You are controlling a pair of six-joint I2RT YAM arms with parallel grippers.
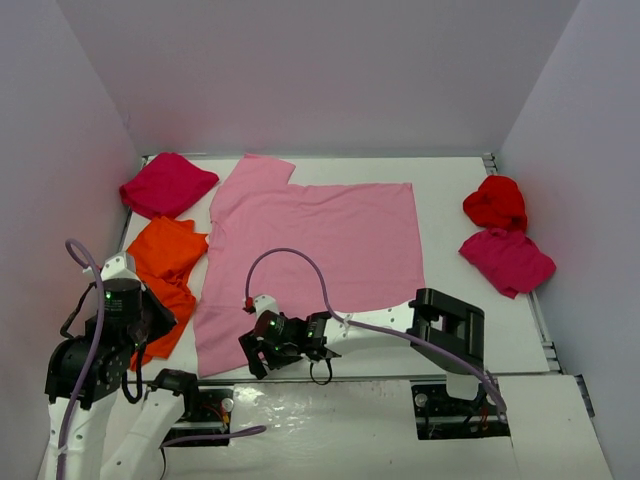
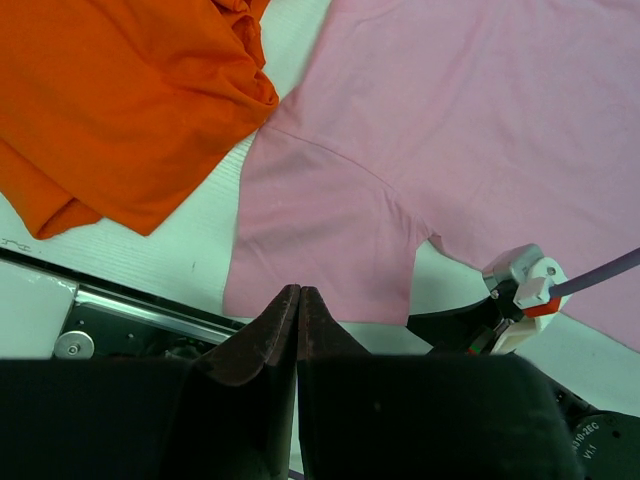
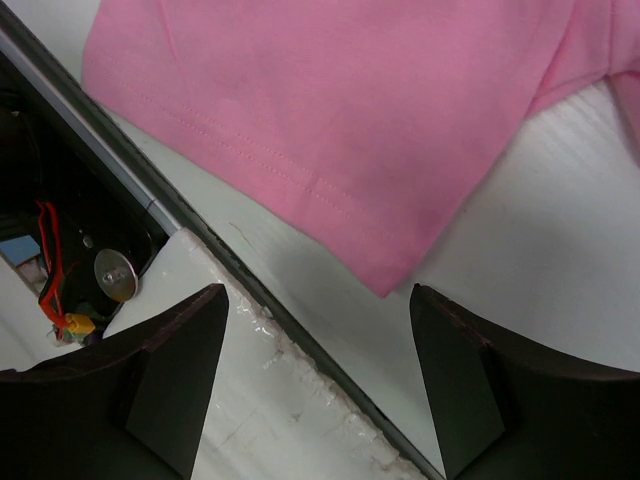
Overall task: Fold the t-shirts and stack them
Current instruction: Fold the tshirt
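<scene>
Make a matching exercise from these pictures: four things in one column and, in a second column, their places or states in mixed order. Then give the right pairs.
Column 1
1. pink shirt
2. orange shirt
3. red shirt
4. right gripper

Column 2
A. bunched up at the far right
B. open, at the near side
C. spread flat in the middle
D. crumpled at the left

Pairs: 1-C, 2-D, 3-A, 4-B
</scene>
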